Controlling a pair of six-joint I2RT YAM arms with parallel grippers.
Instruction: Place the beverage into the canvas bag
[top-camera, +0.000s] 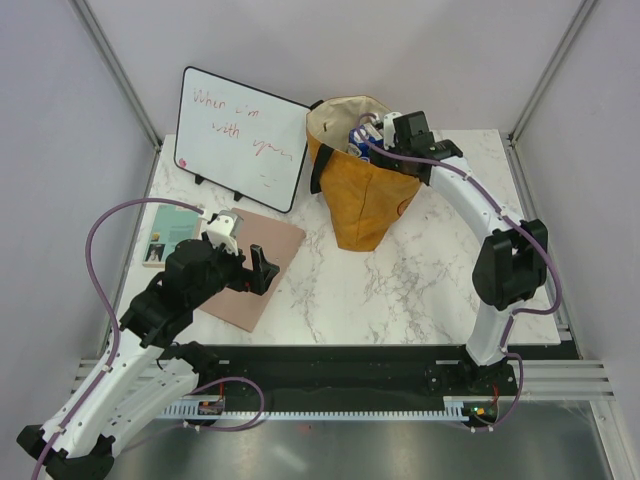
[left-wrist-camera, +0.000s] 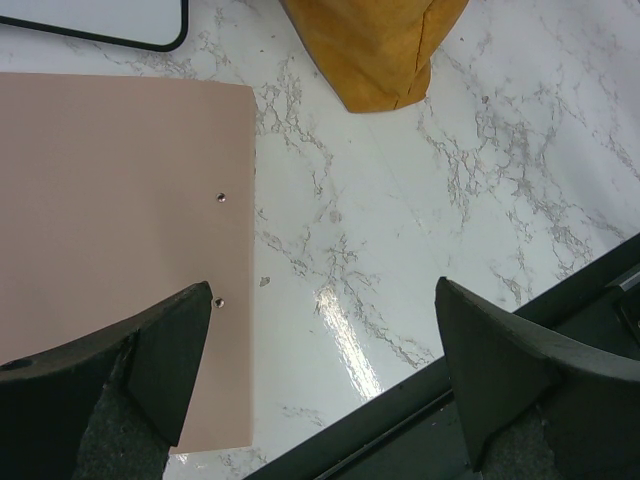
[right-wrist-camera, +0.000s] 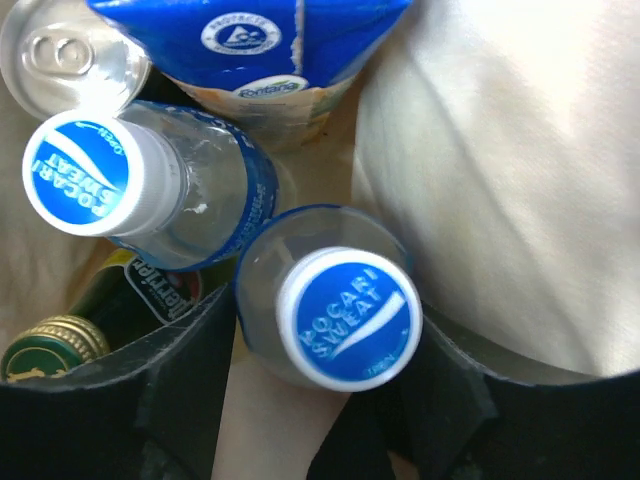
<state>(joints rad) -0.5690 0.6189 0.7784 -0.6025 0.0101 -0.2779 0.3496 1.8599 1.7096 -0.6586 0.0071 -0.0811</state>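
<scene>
The mustard-brown canvas bag (top-camera: 368, 205) stands upright at the back middle of the table. My right gripper (top-camera: 374, 136) reaches down into its mouth. In the right wrist view my right gripper (right-wrist-camera: 325, 335) has its fingers against both sides of a clear Pocari Sweat bottle (right-wrist-camera: 348, 318) with a blue and white cap, held upright beside the cream lining (right-wrist-camera: 500, 150). A second Pocari Sweat bottle (right-wrist-camera: 95, 172), a blue carton (right-wrist-camera: 250, 45), a can (right-wrist-camera: 60, 50) and a green-capped bottle (right-wrist-camera: 50, 345) stand in the bag. My left gripper (left-wrist-camera: 325, 300) is open and empty above the table.
A whiteboard (top-camera: 240, 135) leans at the back left. A pink board (top-camera: 262, 240) lies under my left gripper (top-camera: 258, 268), with a teal book (top-camera: 168, 235) to its left. The bag's bottom corner (left-wrist-camera: 385, 50) shows in the left wrist view. A black rail (left-wrist-camera: 420, 420) runs along the near edge.
</scene>
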